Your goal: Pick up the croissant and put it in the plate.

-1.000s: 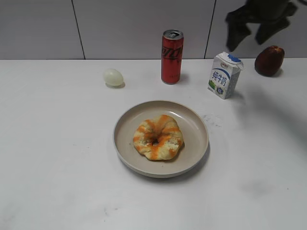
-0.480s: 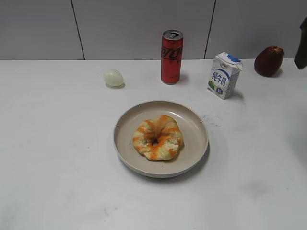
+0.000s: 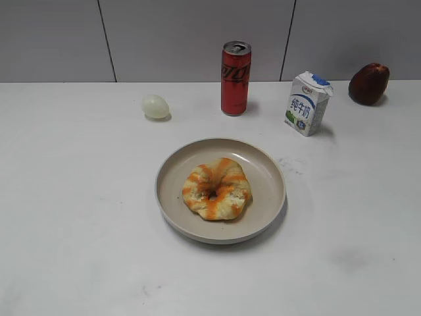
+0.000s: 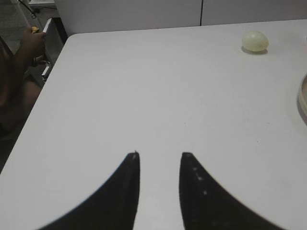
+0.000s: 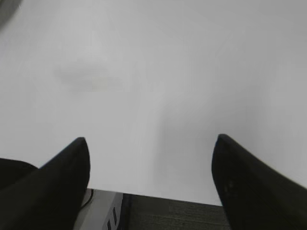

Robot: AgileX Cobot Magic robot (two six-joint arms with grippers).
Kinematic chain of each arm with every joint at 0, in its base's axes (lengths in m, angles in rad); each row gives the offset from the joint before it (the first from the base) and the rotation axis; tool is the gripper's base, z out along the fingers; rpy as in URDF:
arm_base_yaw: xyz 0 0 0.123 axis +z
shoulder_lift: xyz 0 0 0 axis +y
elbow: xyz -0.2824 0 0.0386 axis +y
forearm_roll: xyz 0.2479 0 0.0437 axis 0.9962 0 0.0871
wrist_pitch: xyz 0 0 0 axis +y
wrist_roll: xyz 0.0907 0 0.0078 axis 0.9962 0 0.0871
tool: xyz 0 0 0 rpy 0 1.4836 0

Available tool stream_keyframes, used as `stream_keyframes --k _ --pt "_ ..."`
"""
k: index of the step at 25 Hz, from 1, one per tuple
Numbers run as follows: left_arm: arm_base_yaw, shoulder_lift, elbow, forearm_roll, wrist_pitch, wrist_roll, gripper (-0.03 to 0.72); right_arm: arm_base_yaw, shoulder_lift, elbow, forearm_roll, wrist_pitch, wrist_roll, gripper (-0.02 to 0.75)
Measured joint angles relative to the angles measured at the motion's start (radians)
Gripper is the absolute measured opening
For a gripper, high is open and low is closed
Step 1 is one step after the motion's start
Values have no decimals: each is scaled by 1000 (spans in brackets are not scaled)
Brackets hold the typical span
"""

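Note:
The croissant, a ring-shaped golden pastry with orange streaks, lies inside the beige plate in the middle of the white table. Neither gripper shows in the exterior view. In the left wrist view my left gripper is open and empty over bare table, with the plate's rim just at the right edge. In the right wrist view my right gripper is wide open and empty above the table's edge.
A pale egg lies at the back left and also shows in the left wrist view. A red can, a small milk carton and a dark reddish-brown fruit stand along the back.
The right arm, seen at the upper right one second ago, has drawn off to the right and out of the exterior view. The croissant and the plate have not moved.

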Motion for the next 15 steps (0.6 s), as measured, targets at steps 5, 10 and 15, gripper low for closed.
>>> stream_keyframes --k 5,10,15 --pt "0 0 0 0 0 0 228 0 -208 198 22 -46 1 593" --pt "0 0 0 0 0 0 228 0 -408 326 25 -47 3 593" --pt "0 0 0 0 0 0 228 0 -597 329 26 -47 10 593"
